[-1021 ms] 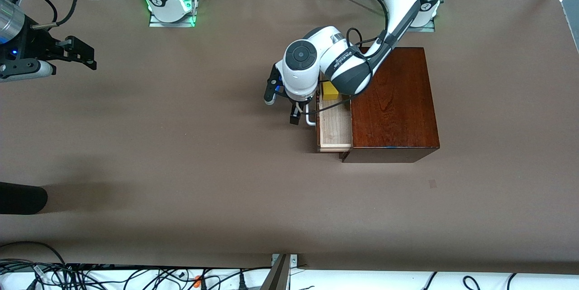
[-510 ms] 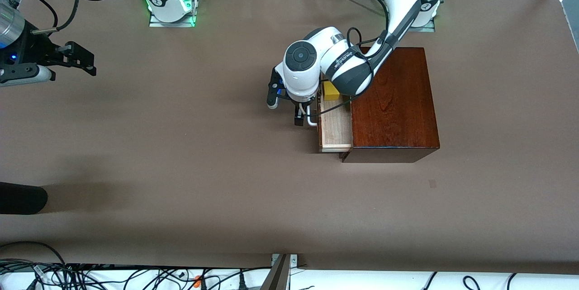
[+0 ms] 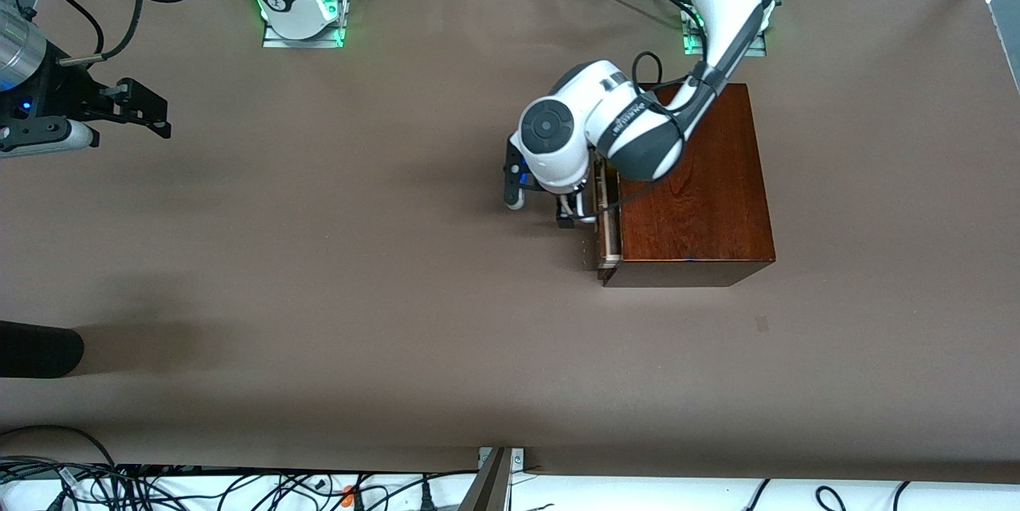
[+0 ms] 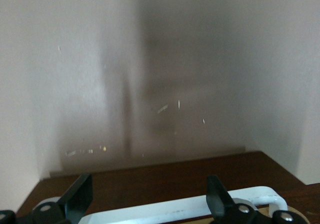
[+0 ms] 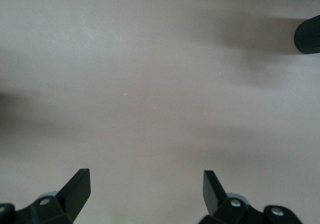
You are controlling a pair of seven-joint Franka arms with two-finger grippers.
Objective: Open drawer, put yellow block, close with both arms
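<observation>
The drawer point(image 3: 607, 226) is seen almost shut in the wooden box point(image 3: 693, 184): only a narrow strip of its pale tray is left showing at the box's face toward the right arm's end of the table, and its long axis runs along that face, from nearer the front camera to farther from it. The yellow block is not visible in any view; it is judged to lie inside the drawer, hidden under the box's top and the left arm. The white handle point(image 4: 182, 210) is set along the drawer's dark front, and in the left wrist view it is seen lying across the gap between the fingers point(image 4: 218, 200), which are spread and not pinching it. The left gripper point(image 3: 570, 210) is thus placed right at the handle, on the side from which the drawer must be pushed in. The coming move is judged to turn on this relation: the remaining travel is straight into the box, across the handle's length, toward the left arm's end of the table, so a flat push against the front should suffice. The right gripper point(image 3: 143, 108) is held over the bare table point(image 3: 319, 256) at the right arm's end, well apart from the box, its fingers point(image 5: 75, 188) spread wide and holding nothing; that arm waits, and the left arm is by far the nearer to the drawer.
</observation>
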